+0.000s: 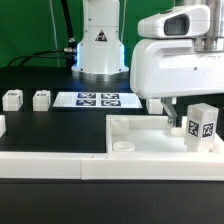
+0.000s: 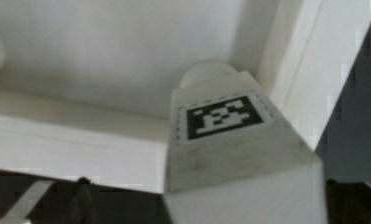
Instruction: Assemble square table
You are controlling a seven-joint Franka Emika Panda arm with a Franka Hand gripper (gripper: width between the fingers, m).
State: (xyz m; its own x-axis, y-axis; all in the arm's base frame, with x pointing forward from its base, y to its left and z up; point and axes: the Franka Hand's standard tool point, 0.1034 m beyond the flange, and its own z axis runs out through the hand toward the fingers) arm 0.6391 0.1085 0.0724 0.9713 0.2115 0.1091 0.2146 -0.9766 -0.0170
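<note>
Progress early, seemingly no leg fitted | white tagged block leg (image 1: 203,125) upright on white plastic square tabletop (image 1: 140,135), lower right | claw (image 1: 180,115) beside it, grip: cannot tell | spare white legs (image 1: 41,98) wait at left

Coded tags and one sign, no legible words

Black-white square tags are showing on the marker board (image 1: 98,99), on one leg (image 1: 12,99) and another leg (image 1: 41,98) at the exterior view's left, and on a third leg (image 1: 203,123) (image 2: 226,150) at its right. A triangular sign is showing on the robot base (image 1: 100,45), too small to read.
</note>
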